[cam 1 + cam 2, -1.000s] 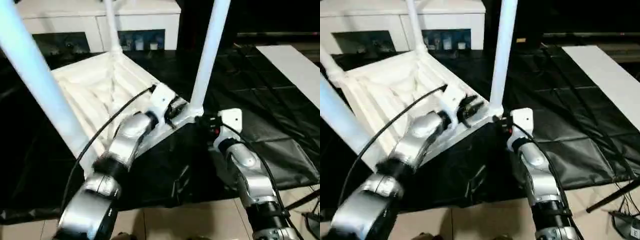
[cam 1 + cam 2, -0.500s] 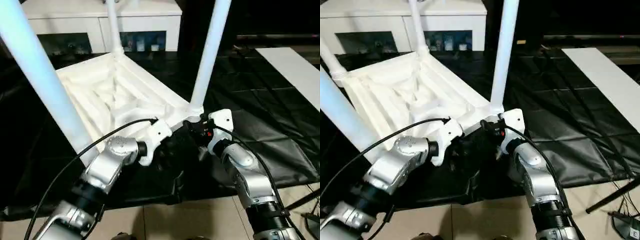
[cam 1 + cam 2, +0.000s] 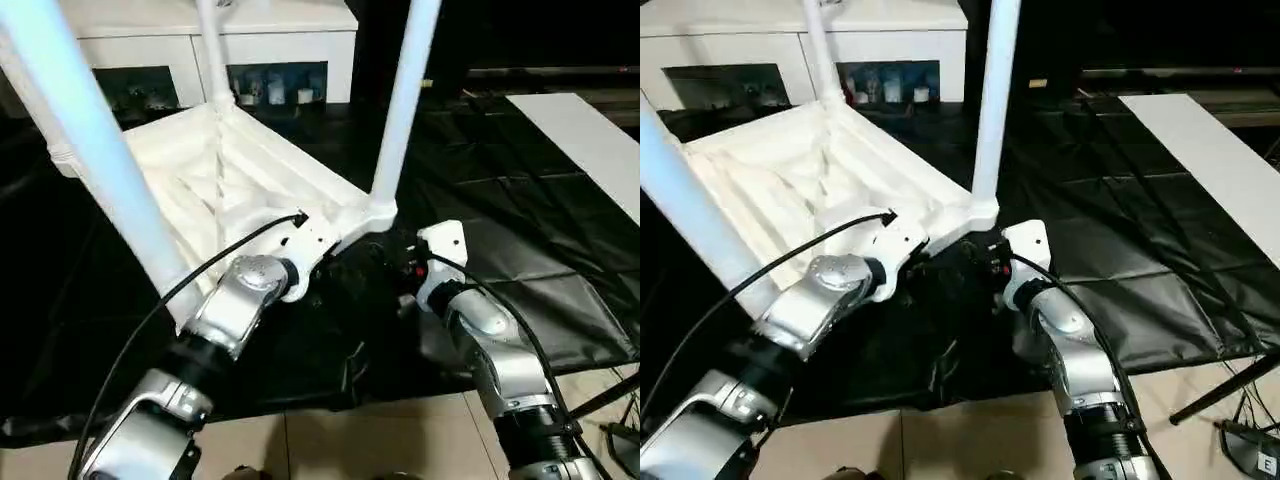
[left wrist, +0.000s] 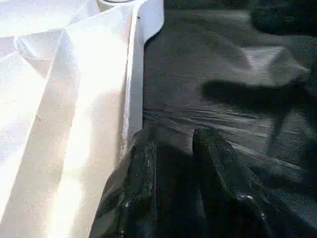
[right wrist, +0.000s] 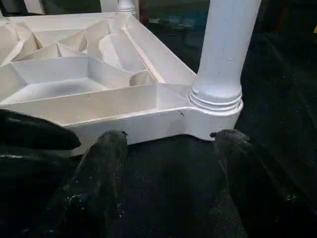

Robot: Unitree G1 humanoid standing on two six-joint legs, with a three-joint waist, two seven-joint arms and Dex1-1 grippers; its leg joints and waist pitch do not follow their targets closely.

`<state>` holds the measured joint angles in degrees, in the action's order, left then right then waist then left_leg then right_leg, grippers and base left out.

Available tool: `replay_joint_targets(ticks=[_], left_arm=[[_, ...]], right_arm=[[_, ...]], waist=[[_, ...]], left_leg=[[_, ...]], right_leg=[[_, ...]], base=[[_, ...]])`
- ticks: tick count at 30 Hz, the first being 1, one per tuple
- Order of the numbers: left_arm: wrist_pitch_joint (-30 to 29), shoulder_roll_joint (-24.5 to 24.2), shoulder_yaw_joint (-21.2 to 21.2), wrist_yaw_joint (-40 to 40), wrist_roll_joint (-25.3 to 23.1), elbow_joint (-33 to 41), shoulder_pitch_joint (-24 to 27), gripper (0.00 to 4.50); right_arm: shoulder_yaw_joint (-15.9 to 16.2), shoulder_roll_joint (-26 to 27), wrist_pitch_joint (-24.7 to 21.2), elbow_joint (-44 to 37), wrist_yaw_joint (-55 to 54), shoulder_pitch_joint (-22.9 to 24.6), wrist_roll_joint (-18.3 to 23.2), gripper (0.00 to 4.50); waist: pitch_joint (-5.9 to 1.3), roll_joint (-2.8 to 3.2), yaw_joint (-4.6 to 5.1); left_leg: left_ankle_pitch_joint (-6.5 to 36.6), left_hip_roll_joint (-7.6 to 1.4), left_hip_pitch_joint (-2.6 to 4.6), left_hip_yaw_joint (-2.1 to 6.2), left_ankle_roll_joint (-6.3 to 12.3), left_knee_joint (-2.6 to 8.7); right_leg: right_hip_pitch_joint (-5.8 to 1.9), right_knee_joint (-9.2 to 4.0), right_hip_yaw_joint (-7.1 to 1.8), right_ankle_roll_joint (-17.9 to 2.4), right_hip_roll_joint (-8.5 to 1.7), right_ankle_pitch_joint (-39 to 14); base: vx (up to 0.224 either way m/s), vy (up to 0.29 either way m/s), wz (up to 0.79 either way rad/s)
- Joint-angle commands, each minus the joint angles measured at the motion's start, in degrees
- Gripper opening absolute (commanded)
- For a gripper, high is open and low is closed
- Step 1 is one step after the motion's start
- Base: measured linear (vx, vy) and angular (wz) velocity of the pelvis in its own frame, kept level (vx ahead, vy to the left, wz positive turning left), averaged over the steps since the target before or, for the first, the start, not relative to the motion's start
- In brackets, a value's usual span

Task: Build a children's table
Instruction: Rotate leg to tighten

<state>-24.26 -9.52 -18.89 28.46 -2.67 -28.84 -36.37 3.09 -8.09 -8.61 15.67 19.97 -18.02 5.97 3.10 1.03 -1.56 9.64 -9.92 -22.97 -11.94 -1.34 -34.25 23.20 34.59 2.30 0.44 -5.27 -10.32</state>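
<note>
The tabletop (image 5: pixel 99 94) looks like smooth white moulded plastic with a faint sheen, as do the legs (image 3: pixel 400 110). Beneath lies a black sheet (image 3: pixel 520 250), slightly glossy and creased like plastic film. The forearms (image 3: pixel 500 345) are brushed silver metal.
</note>
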Motion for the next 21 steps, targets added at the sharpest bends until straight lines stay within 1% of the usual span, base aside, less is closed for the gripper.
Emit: replay_joint_targets(ticks=[1, 2, 3, 4, 5, 6, 7, 8, 9, 10, 11, 12, 13, 14, 15, 16, 17, 18, 19, 20, 21], left_arm=[[2.42, -0.12, 1.08, -4.3, -2.72, -5.5, -1.12, 1.36], [2.49, -0.11, 1.08, -4.37, -2.76, -5.58, -1.14, 1.36], [3.55, 0.16, 1.37, -5.28, -3.44, -6.9, -1.48, 1.36], [6.3, 0.45, 1.75, -7.06, -4.39, -9.46, -2.26, 1.36], [6.3, 0.45, 1.75, -7.06, -4.39, -9.46, -2.26, 1.36], [8.76, 0.57, 1.97, -9.19, -4.89, -11.07, -2.98, 1.36], [9.61, 0.58, 1.96, -9.73, -5.04, -11.46, -3.16, 1.36], [11.01, 0.58, 1.86, -10.59, -5.19, -12.15, -3.48, 1.36], [12.32, 0.95, 2.37, -12.12, -5.01, -12.97, -3.93, 1.36], [14.37, 1.43, 2.95, -13.3, -4.5, -13.6, -4.31, 1.36], [15.17, 1.62, 3.18, -13.62, -4.3, -13.64, -4.38, 1.36], [17.39, 2.64, 4.7, -13.86, -3.01, -13.15, -4.36, 1.36], [18.17, 2.96, 5.2, -13.08, -2.27, -12.42, -4.09, 1.36], [19.56, 3.51, 6.09, -11.5, -0.86, -11.02, -3.56, 1.36], [19.87, 3.64, 6.36, -10.55, -0.17, -10.08, -3.17, 1.36], [20.26, 3.85, 6.93, -7.69, 1.81, -7.05, -1.91, 1.36], [20.41, 3.93, 7.49, -4.07, 4.42, -3.01, -0.09, 1.36], [20.16, 3.86, 7.64, -2.92, 5.34, -1.36, 0.68, 1.36], [17.21, 2.34, 7.84, 4.85, 11.38, 7.76, 5.22, 1.36], [15.42, 1.28, 7.68, 8.44, 14.21, 11.54, 7.21, 1.36], [14.72, 0.4, 7.53, 10.53, 15.92, 13.69, 8.51, 1.36]], right_arm=[[0.12, -0.23, -0.38, -1.22, -0.14, -0.14, -0.35, 3.11], [0.13, -0.23, -0.38, -1.22, -0.14, -0.14, -0.36, 3.11], [0.24, -0.27, -0.36, -1.21, -0.11, -0.15, -0.49, 3.11], [0.19, -0.19, -0.42, -1.27, -0.15, -0.14, -0.43, 3.11], [0.19, -0.19, -0.42, -1.27, -0.15, -0.14, -0.43, 3.11], [0.11, -0.17, -0.44, -1.36, -0.21, -0.13, -0.41, 3.11], [0.08, -0.17, -0.45, -1.39, -0.24, -0.13, -0.4, 3.11], [0.03, -0.17, -0.45, -1.42, -0.27, -0.13, -0.41, 3.11], [0.01, -0.22, -0.43, -1.47, -0.31, -0.11, -0.46, 3.11], [0.0, -0.26, -0.4, -1.59, -0.35, -0.01, -0.5, 3.11], [-0.01, -0.27, -0.39, -1.62, -0.35, 0.02, -0.5, 3.11], [-0.02, -0.31, -0.37, -1.76, -0.4, 0.14, -0.56, 3.11], [-0.03, -0.32, -0.37, -1.84, -0.42, 0.2, -0.56, 3.11], [-0.03, -0.32, -0.39, -2.03, -0.47, 0.32, -0.55, 3.11], [-0.05, -0.31, -0.38, -2.09, -0.48, 0.37, -0.54, 3.11], [-0.13, -0.31, -0.34, -2.21, -0.53, 0.48, -0.48, 3.11], [-0.21, -0.32, -0.28, -2.39, -0.55, 0.67, -0.41, 3.11], [-0.28, -0.31, -0.25, -2.44, -0.57, 0.73, -0.36, 3.11], [-0.67, -0.21, -0.16, -2.76, -0.73, 1.11, -0.01, 3.11], [-0.85, -0.14, -0.14, -2.92, -0.82, 1.28, 0.16, 3.11], [-0.92, -0.14, -0.15, -3.08, -0.82, 1.43, 0.25, 3.11]], waist=[[-3.79, -0.38, -0.03], [-3.79, -0.38, -0.03], [-3.71, -0.39, 0.0], [-3.74, -0.38, 0.0], [-3.78, -0.46, 0.05], [-3.74, -0.57, 0.09], [-3.73, -0.37, 0.07], [-3.73, -0.43, 0.13], [-3.69, -0.59, 0.3], [-3.61, -0.46, 0.47], [-3.55, -0.48, 0.55], [-3.59, -0.52, 0.69], [-3.62, -0.5, 0.73], [-3.59, -0.28, 0.76], [-3.57, -0.47, 0.89], [-3.57, -0.3, 0.81], [-3.52, -0.26, 0.74], [-3.56, -0.31, 0.72], [-3.59, 0.08, 0.61], [-3.58, -0.27, 0.69], [-3.69, -0.06, 0.81]], left_leg=[[17.6, -2.75, 1.64, 1.88, 0.64, 4.52], [17.6, -2.75, 1.64, 1.88, 0.64, 4.52], [18.25, -2.76, 1.64, 1.99, 0.5, 4.63], [18.43, -2.81, 1.62, 2.02, 0.34, 4.66], [18.5, -2.75, 1.54, 2.1, 0.32, 4.69], [18.54, -2.76, 1.42, 2.12, 0.38, 4.74], [18.86, -2.76, 1.5, 2.14, 0.38, 4.73], [19.27, -2.84, 1.57, 2.15, 0.28, 4.76], [20.23, -2.82, 1.45, 2.22, 0.12, 4.88], [21.14, -2.77, 1.4, 2.3, -0.05, 4.94], [21.66, -2.74, 1.4, 2.35, -0.11, 4.95], [22.23, -2.74, 1.49, 2.37, -0.27, 4.9], [22.32, -2.77, 1.54, 2.41, -0.33, 4.9], [22.73, -2.82, 1.58, 2.47, -0.37, 4.93], [23.12, -2.87, 1.5, 2.47, -0.32, 4.99], [23.15, -2.92, 1.61, 2.48, -0.37, 4.99], [23.22, -3.01, 1.66, 2.38, -0.23, 5.02], [23.17, -3.15, 1.63, 2.4, -0.24, 5.04], [22.74, -3.15, 1.65, 2.33, -0.26, 5.06], [20.66, -3.37, 0.94, 2.3, 0.12, 5.32], [20.67, -3.1, 1.12, 2.02, 0.35, 5.09]], right_leg=[[-1.79, -5.04, -1.85, -9.94, -2.62, -15.9], [-1.79, -5.04, -1.85, -9.94, -2.62, -15.9], [-1.76, -5.21, -1.81, -9.36, -2.61, -16.78], [-1.83, -5.16, -1.8, -9.26, -2.68, -17.06], [-1.87, -5.22, -1.74, -8.82, -2.65, -17.42], [-1.88, -5.25, -1.74, -8.81, -2.72, -17.62], [-1.8, -5.37, -1.73, -8.74, -2.71, -17.89], [-1.75, -5.39, -1.72, -8.74, -2.73, -18.2], [-1.78, -5.48, -1.63, -8.58, -2.75, -19.56], [-1.72, -5.65, -1.54, -8.31, -2.77, -20.85], [-1.69, -5.8, -1.49, -8.13, -2.79, -21.59], [-1.6, -5.98, -1.46, -7.98, -2.89, -22.54], [-1.56, -6.02, -1.45, -8.02, -2.92, -22.66], [-1.44, -6.13, -1.42, -8.26, -2.94, -22.69], [-1.42, -6.09, -1.38, -8.57, -2.89, -22.34], [-1.4, -6.01, -1.42, -8.95, -3.04, -22.15], [-1.17, -6.05, -1.51, -9.47, -2.99, -21.56], [-1.32, -5.85, -1.56, -9.96, -3.1, -20.82], [-1.29, -5.59, -1.62, -10.54, -3.0, -19.2], [-1.87, -5.0, -1.69, -11.98, -3.26, -16.46], [-1.52, -4.96, -1.62, -11.8, -2.74, -15.99]], base=[[0.0, 0.0, 0.0], [0.0, 0.0, 0.0], [0.0, 0.0, 0.0], [0.0, 0.0, 0.0], [0.0, 0.0, 0.0], [0.0, 0.0, 0.0], [0.0, 0.0, 0.0], [0.0, 0.0, 0.0], [0.0, 0.0, 0.0], [0.0, 0.0, 0.0], [0.0, 0.0, 0.0], [0.0, 0.0, 0.0], [0.0, 0.0, 0.0], [0.0, 0.0, 0.0], [0.0, 0.0, 0.0], [0.0, 0.0, 0.0], [0.0, 0.0, 0.0], [0.0, 0.0, 0.0], [0.0, 0.0, 0.0], [0.0, 0.0, 0.0], [0.0, 0.0, 0.0]])
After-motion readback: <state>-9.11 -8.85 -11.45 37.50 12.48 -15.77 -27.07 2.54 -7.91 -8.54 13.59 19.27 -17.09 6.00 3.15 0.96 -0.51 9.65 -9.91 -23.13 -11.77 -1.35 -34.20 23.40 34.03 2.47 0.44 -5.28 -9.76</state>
